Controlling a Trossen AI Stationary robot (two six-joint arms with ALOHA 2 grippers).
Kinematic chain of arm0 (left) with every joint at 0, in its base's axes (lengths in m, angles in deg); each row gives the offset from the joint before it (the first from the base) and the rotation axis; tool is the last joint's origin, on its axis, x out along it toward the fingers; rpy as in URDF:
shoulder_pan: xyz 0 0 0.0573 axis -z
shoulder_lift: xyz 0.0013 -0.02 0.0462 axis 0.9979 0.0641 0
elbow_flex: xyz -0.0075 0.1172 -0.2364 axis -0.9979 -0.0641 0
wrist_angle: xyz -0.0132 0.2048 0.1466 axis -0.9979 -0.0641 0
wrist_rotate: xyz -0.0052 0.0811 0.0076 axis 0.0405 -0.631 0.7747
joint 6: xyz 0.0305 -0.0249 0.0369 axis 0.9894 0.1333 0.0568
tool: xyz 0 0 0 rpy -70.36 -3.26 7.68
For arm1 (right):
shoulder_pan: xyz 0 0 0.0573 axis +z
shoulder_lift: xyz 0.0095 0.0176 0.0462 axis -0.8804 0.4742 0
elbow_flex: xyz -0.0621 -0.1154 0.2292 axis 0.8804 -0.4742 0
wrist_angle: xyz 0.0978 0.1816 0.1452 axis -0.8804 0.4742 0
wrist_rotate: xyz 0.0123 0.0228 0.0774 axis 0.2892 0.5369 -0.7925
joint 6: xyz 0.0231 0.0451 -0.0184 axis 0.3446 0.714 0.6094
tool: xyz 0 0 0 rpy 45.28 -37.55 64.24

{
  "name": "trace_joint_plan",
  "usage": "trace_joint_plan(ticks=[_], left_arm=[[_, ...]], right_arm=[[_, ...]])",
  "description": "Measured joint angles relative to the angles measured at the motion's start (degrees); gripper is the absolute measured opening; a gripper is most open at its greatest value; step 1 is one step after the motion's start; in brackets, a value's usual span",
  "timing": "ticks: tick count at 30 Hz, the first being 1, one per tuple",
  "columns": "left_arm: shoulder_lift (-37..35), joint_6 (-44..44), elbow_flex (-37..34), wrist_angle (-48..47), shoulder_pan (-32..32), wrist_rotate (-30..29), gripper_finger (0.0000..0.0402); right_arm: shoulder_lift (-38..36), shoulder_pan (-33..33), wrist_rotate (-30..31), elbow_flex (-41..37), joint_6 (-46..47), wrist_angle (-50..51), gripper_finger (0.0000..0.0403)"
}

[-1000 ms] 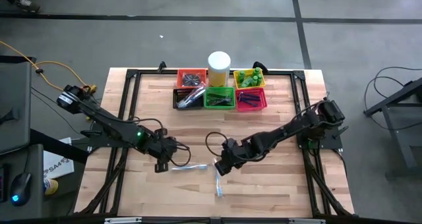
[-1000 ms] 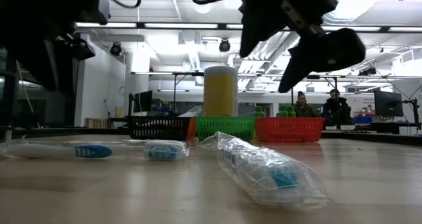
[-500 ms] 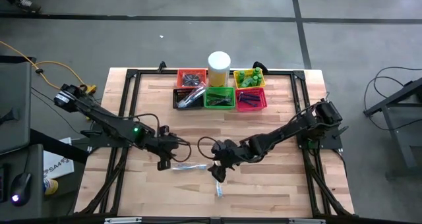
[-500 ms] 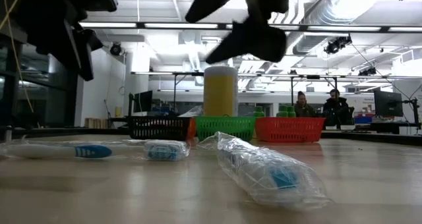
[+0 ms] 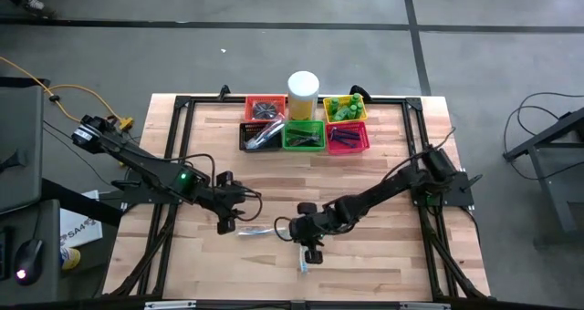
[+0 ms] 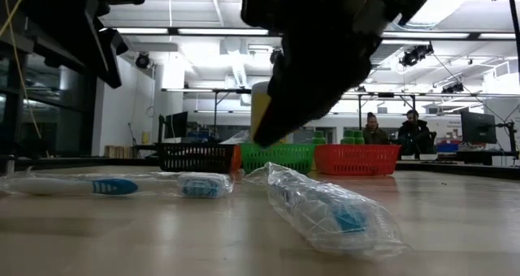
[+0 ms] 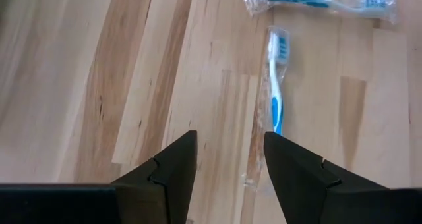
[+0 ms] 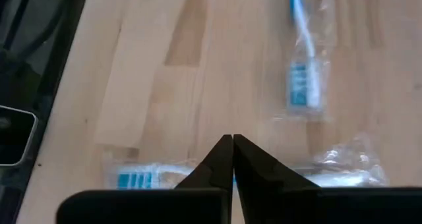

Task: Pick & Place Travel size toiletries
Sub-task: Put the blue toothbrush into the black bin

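Right gripper (image 5: 312, 252) sits w/ fingers pressed tip to tip, no gap, over the near-centre of the table (image 5: 383, 273); no wrap is pinched between the tips, though in the right wrist view a wrapped toothbrush (image 8: 142, 179) runs right under the tips, still clear of them, so it isn't a grab yet. To do this step well: check the film is truly caught before lifting, since clear wrap is slippery and a pinch on loose film alone may slide off; lift slowly, straight up, and if nothing comes w/ it, reopen and re-seat lower across the handle rather than the bag's edge. In the high view the toothbrush under the right gripper (image 5: 304, 262) pokes out toward the table's near edge, below the fingertips. A second wrapped toothbrush (image 5: 258, 230) lies just beside it toward the left arm, the two forming a rough L. Left gripper (image 5: 224, 224) hangs near that second one's end, fingers apart, holding nothing; in the left wrist view the blue-white brush (image 7: 275, 85) lies just ahead of its fingers (image 7: 173, 165), slightly off to one side. Baskets (image 5: 303, 135) w/ the sorted items are well apart, at the far side, beside a tall white cylinder (image 5: 303, 92).
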Motion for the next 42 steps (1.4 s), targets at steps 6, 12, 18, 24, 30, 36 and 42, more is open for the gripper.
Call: trace_joint_plan(ticks=[6,12,18,24,30,36,42], left_arm=[[0.04,-0.60,0.00,-0.24,-0.02,-0.09,0.0175],[0.04,-0.61,0.00,0.14,-0.01,-0.13,0.0175],[0.04,-0.64,0.00,0.18,0.00,-0.13,0.0175],[0.04,-0.73,0.00,0.22,-0.01,-0.13,0.0175],[0.04,-0.73,0.00,0.26,-0.01,-0.13,0.0175],[0.04,-0.69,0.00,0.26,0.00,-0.11,0.0175],[0.04,-0.64,0.00,0.32,-0.02,-0.11,0.0175]], right_arm=[[2.31,1.08,-0.47,0.04,-1.27,-2.15,0.0003],[3.44,2.80,-1.55,0.04,-2.66,-1.86,0.0003],[4.38,3.17,-2.81,0.06,-3.06,-0.02,0.0003],[4.62,2.93,-1.07,0.31,-3.01,7.72,0.0002],[3.90,2.17,-1.32,0.34,-3.08,14.27,0.0002],[2.41,-0.13,0.88,0.30,-2.53,24.42,0.0002],[2.13,-2.09,0.38,0.25,-2.55,28.38,0.0002]])
